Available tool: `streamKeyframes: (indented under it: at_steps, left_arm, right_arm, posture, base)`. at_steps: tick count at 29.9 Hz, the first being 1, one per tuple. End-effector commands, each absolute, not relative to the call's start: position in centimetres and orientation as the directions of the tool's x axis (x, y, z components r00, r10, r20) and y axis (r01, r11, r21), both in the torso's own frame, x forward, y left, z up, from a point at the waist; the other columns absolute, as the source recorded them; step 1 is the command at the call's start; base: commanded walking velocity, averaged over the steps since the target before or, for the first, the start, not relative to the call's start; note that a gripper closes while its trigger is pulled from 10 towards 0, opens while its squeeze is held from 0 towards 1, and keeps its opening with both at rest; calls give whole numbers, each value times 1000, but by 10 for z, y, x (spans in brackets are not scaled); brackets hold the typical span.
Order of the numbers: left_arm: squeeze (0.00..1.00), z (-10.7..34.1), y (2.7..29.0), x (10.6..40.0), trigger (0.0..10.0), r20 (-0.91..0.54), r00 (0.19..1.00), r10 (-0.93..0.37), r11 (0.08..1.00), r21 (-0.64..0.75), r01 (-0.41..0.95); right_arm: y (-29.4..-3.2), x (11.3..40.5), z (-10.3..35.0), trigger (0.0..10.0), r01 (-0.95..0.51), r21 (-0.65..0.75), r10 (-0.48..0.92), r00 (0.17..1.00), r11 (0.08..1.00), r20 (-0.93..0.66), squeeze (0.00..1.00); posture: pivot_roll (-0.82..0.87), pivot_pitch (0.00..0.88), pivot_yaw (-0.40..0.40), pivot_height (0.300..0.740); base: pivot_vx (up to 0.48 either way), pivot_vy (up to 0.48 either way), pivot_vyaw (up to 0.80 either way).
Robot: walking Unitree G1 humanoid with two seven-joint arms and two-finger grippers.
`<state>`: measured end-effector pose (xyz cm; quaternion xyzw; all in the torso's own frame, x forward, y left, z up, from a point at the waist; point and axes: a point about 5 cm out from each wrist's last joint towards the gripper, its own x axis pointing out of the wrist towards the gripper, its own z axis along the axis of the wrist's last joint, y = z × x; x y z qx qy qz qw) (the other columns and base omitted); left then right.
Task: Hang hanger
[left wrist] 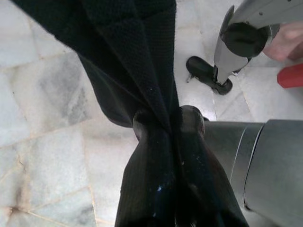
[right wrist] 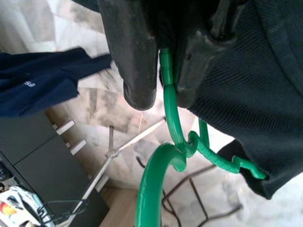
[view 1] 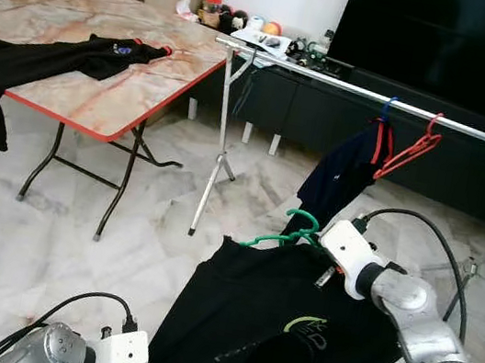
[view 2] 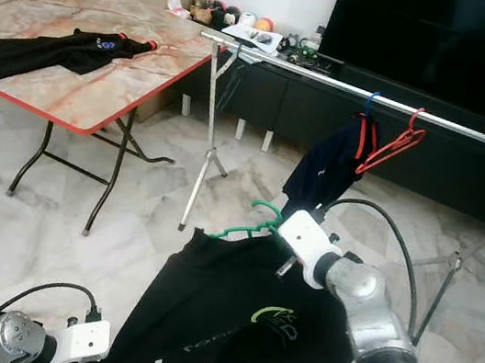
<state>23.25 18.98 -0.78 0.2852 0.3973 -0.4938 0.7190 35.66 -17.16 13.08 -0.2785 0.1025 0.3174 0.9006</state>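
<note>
my right gripper (right wrist: 158,78) has its two black fingers closed tight on one shoulder arm of the green hanger (view 1: 295,230), just beside its neck, and the hook curls up free past the fingertips. a black shirt (view 1: 274,327) with a small green logo hangs from that hanger, draped down in front of me over the marble floor (view 1: 45,251). my left gripper (left wrist: 168,125) is low on my left side, its fingers pressed together with a fold of the same black shirt's cloth pinched between them. the hanger is held in the air, near to me and lower than the silver rail (view 1: 378,97) of the clothes rack, not touching it. on that rail hang a navy garment (view 1: 341,175) on a blue hanger and, just beside it, a bare red hanger (view 1: 411,149), tilted. to my left stands a folding table (view 1: 115,109) with a marbled top and red edge, and a black garment (view 1: 48,61) lies spread across it, one end drooping over the table's near edge. behind the rack runs a dark low cabinet (view 1: 310,109) with small items on top, and a large dark screen (view 1: 452,40) above it
</note>
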Motion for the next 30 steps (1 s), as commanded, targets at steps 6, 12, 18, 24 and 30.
streamKeyframes:
  at_steps: [6,12,18,24,30]
  left_arm:
    - [0,-24,221,231,10000,-873,396,-285,499,217,839]
    - [1000,8,215,261,10000,-750,541,-380,585,258,769]
    - [1000,19,213,266,10000,-730,535,-425,565,248,787]
    - [1000,38,212,275,10000,-674,561,-481,578,237,781]
    - [1000,62,200,283,10000,-586,570,-576,576,205,792]
  right_arm:
    - [-183,365,167,10000,-560,-423,525,825,712,-209,0]
    - [-178,355,150,10000,-661,-462,587,746,591,-316,0]
    - [-171,346,145,10000,-734,-460,657,668,500,-350,0]
    - [-168,331,131,10000,-832,-446,716,529,330,-455,0]
    - [-171,319,116,10000,-886,-421,711,422,194,-562,0]
  posture:
    - [132,29,-70,740]
    - [131,27,-75,740]
    - [131,27,-77,740]
    - [131,26,-79,740]
    - [132,26,-81,740]
  base:
    - [0,0,0]
    - [0,0,0]
    - [0,0,0]
    - [0,0,0]
    - [0,0,0]
